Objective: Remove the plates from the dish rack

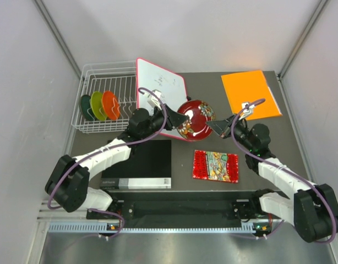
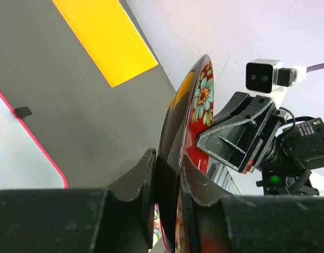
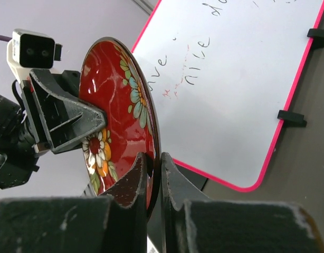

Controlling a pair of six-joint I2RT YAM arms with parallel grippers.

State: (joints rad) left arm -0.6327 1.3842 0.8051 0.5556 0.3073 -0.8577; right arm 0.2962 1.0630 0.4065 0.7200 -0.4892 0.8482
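Observation:
The dark red patterned plate (image 1: pixel 195 118) is held roughly flat above the table, between both grippers. My left gripper (image 1: pixel 172 115) is shut on its left rim, and the left wrist view shows the rim pinched between the jaws (image 2: pixel 169 168). My right gripper (image 1: pixel 218 125) is shut on the opposite rim, as the right wrist view shows (image 3: pixel 154 168). The plate's flowered face shows in both wrist views (image 2: pixel 204 100) (image 3: pixel 117 105). The white wire dish rack (image 1: pixel 103 67) at the far left holds the dark teal plate (image 1: pixel 86 107), the lime green plate (image 1: pixel 98 105) and the orange plate (image 1: pixel 110 104), all upright.
A pink-edged whiteboard (image 1: pixel 161 91) lies just behind the held plate. An orange sheet (image 1: pixel 250 93) lies at the back right. A red patterned mat (image 1: pixel 215 165) lies in front of the plate, and a black box (image 1: pixel 140 163) lies near the left arm.

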